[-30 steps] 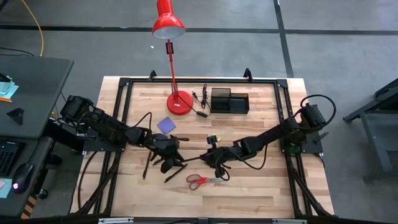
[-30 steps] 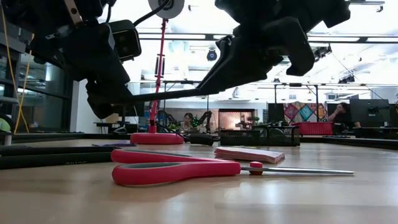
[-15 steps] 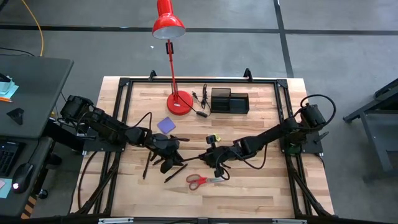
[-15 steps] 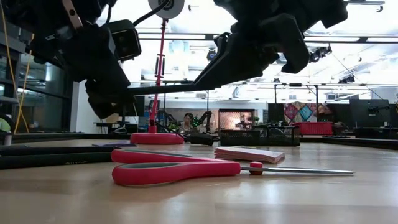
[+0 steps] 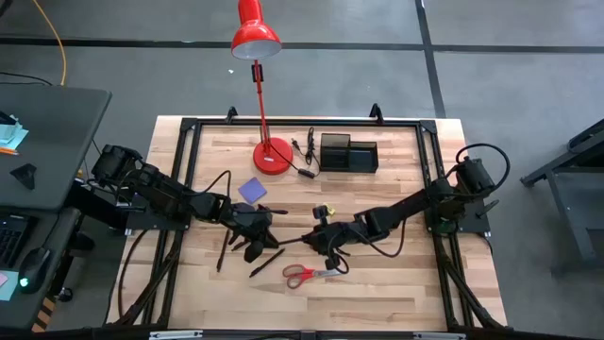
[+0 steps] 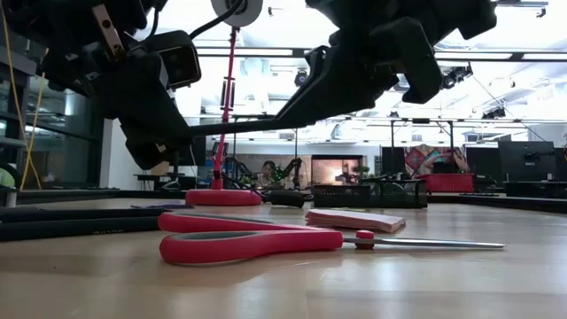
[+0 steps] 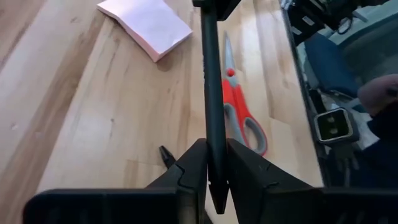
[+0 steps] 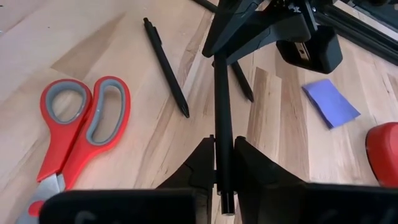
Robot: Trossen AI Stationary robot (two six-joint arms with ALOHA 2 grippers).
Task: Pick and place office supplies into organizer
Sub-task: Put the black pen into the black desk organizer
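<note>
High view shows us both arms meeting mid-table over the wooden table (image 5: 396, 283); our left gripper (image 7: 211, 180) and right gripper (image 8: 222, 163) each pinch an opposite end of one dark pen (image 8: 221, 93), held level above the boards; red-handled scissors (image 5: 307, 275) lie just beside them, another pen (image 8: 165, 65) nearby; the black organizer (image 5: 348, 153) sits well apart at the far edge, near the red lamp (image 5: 269, 151).
</note>
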